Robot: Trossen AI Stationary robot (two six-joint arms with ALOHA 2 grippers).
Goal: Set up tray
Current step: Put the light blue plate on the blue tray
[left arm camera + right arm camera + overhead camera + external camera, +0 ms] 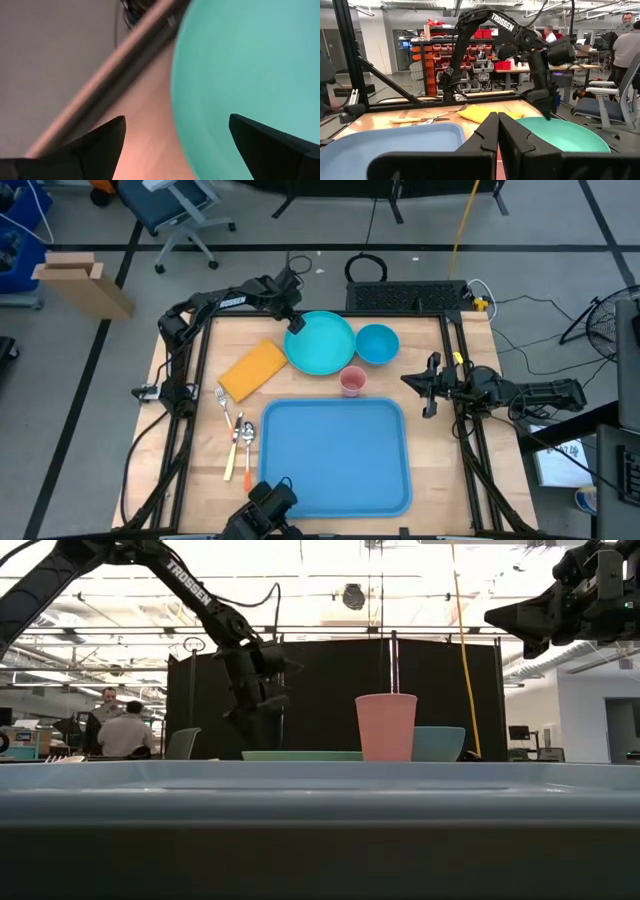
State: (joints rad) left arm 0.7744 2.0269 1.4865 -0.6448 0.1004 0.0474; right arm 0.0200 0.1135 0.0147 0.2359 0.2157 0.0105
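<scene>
Lying empty at the bench's front centre, the tray [335,455] awaits loading. Left gripper [296,324], jaws spread, straddles the turquoise plate [320,343] rim; closing comes next. Right gripper [428,385] hovers, jaws pressed together.

Right wrist view: the right end effector [498,131] fills the foreground, its two dark fingers pressed together. Just past them lies the blue tray [380,145], low rim showing, on the wooden tabletop [385,120]. Beside it, the turquoise plate [570,135]. Over the plate's far edge hangs the left end effector [544,102], at the tip of an arm lettered TROSSEN. Farther back, a yellow napkin [482,112], with cutlery [427,119] lying flat near it. Beyond the tabletop: shelves with red bins [485,50], and people [626,40] standing at the edge of the room.
</scene>
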